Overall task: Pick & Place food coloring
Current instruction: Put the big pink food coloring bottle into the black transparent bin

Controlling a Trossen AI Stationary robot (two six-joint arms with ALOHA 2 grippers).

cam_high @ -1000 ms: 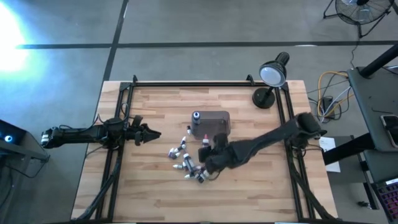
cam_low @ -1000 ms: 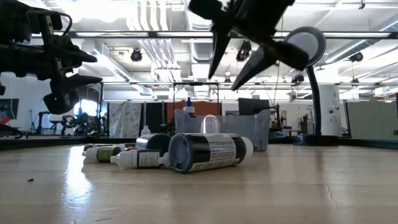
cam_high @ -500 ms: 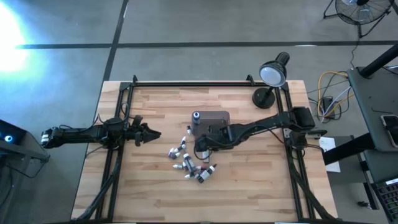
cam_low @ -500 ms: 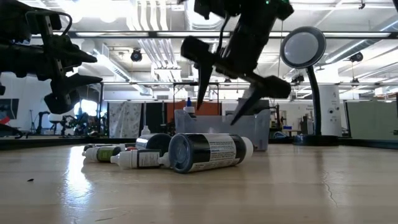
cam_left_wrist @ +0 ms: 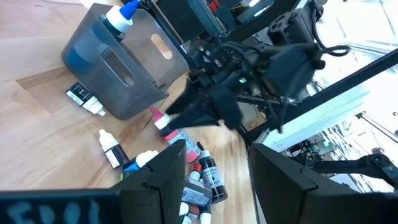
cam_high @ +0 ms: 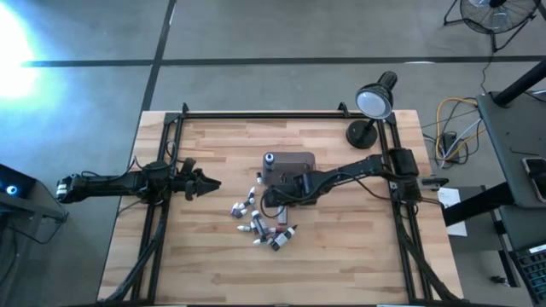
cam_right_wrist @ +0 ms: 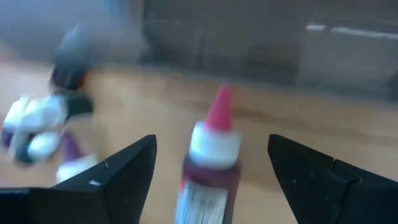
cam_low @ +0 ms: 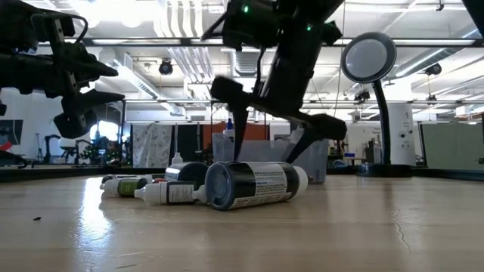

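Several tiny food coloring bottles lie on their sides on the wooden table, on the near side of a smoky-grey tub. A blue-capped bottle stands in the tub's left end. One pink-capped dark-red bottle lies on its side by the tub's near wall. My right gripper is open and low over the table, one finger on each side of that bottle and a gap showing on both sides. My left gripper waits open above the table's left part.
A desk lamp stands at the table's far right corner. In the low view a dark bottle lies nearest, with smaller ones beside it. Black frame rails run along the table's left, right and far edges.
My right gripper has shifted only a little across the table. It has come down close to the tabletop, staying open. It now straddles the pink-capped bottle. The bottles have not moved.
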